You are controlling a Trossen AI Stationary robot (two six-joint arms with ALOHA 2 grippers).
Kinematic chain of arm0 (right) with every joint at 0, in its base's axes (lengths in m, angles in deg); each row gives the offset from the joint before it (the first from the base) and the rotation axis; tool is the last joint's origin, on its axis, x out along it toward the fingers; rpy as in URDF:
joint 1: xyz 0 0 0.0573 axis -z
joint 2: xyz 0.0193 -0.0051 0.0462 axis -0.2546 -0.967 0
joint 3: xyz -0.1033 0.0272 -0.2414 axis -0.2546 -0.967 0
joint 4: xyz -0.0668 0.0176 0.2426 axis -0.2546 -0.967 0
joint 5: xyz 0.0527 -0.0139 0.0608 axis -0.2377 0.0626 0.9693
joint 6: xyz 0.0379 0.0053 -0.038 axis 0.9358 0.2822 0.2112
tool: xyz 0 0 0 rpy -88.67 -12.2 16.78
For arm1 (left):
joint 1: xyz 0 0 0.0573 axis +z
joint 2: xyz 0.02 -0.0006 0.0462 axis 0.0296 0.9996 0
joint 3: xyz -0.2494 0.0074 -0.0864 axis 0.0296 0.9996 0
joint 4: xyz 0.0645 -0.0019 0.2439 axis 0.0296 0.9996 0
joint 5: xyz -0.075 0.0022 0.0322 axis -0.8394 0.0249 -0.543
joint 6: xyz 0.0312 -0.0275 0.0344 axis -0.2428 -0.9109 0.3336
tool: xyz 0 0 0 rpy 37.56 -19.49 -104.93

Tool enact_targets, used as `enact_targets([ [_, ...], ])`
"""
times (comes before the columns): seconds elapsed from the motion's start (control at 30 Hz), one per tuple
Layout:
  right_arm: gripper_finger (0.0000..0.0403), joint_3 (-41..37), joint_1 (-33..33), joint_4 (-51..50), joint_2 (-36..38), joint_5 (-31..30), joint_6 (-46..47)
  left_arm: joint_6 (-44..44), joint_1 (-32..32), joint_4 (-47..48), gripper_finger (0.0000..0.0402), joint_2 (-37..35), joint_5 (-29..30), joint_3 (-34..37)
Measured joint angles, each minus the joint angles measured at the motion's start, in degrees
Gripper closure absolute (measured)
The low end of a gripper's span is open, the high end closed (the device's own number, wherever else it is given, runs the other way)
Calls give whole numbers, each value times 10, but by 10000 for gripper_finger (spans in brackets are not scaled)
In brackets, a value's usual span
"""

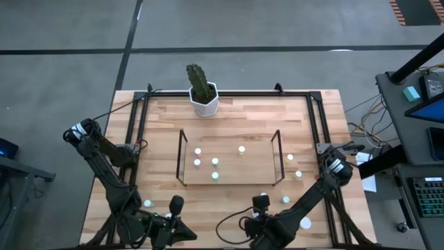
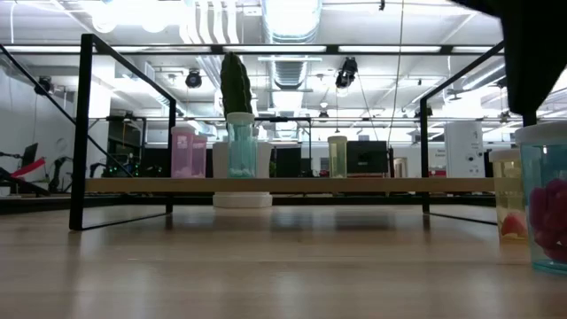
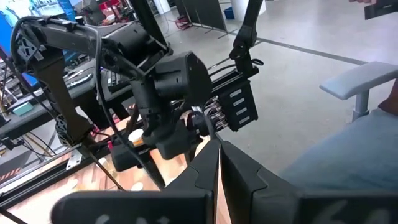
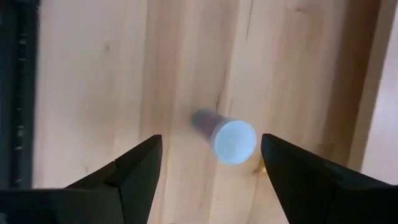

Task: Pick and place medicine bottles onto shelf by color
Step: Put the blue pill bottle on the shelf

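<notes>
The shelf (image 1: 182, 158) stands at the table's middle with several white-capped medicine bottles (image 1: 214, 162) on its wooden base; the low view shows pink (image 2: 183, 151), teal (image 2: 241, 146) and yellowish (image 2: 337, 155) ones. My right gripper (image 4: 211, 165) is open and points down near the front edge. Its fingers stand on either side of, and above, an upright bluish bottle (image 4: 230, 140) on the table, clear of it. That bottle is partly hidden under the arm (image 1: 277, 226) in the high view. My left gripper (image 3: 218, 171) is shut with nothing in it, raised at the front left and facing the right arm.
More bottles stand loose to the right of the shelf (image 1: 298, 173) and near the front (image 1: 305, 223), with one at the front left (image 1: 148, 203). A white cactus pot (image 1: 204, 101) sits at the far edge. A black frame (image 1: 316, 118) edges the table.
</notes>
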Motion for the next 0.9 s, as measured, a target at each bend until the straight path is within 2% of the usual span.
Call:
enact_targets([
  [0.33, 183, -26, 12, 14, 1, -4, -6, 0, 0, 1, 402, 0, 0, 0],
  [0.73, 295, -26, 12, 27, 1, -4, -1, 0, 0, 1, 402, 0, 0, 0],
  [0.9, 304, -26, 12, 27, 2, 0, -2, 0, 0, 1, 402, 0, 0, 0],
])
